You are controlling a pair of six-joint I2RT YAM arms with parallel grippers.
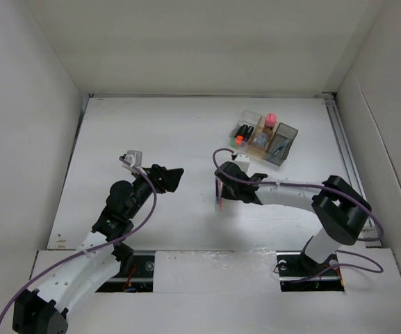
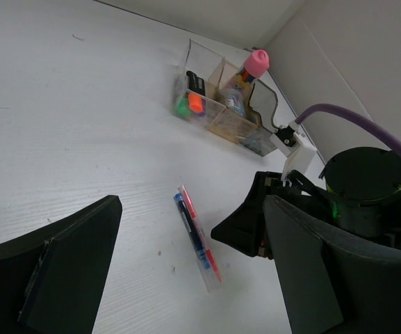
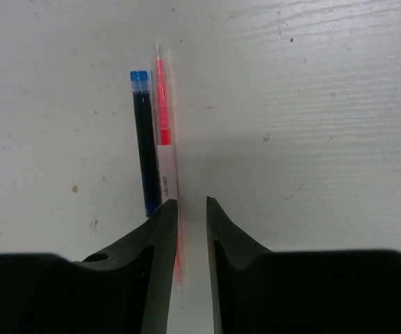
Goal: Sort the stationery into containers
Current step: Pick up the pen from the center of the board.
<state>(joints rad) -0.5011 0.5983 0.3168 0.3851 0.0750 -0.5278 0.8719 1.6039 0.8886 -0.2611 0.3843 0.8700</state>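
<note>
Your right fingers (image 3: 155,271) stand over the two pens on the desk (image 3: 311,104). They are apart by only a narrow gap and grip nothing. The pink pen (image 3: 162,118) lies touching the blue pen (image 3: 144,139), and its lower end runs into the gap, close beside the edge of one finger.

This is the main risk, I think. If you close now, that finger can press on top of the pen or push it sideways, and the fingers will meet on nothing. Open them wider and shift a little toward the pens before you go down. Because the two pens touch, a wider grip may also take both, or roll the blue one away.

Your left fingers (image 2: 68,264) are wide open and empty, near the same pens, so take care that the two arms do not meet.

The containers (image 1: 263,137) stand well apart, at the far right of the desk, with markers (image 2: 194,103) and the pink-capped bottle (image 2: 258,62) inside. A thin pen held near its end may tilt and catch on a wall there.
</note>
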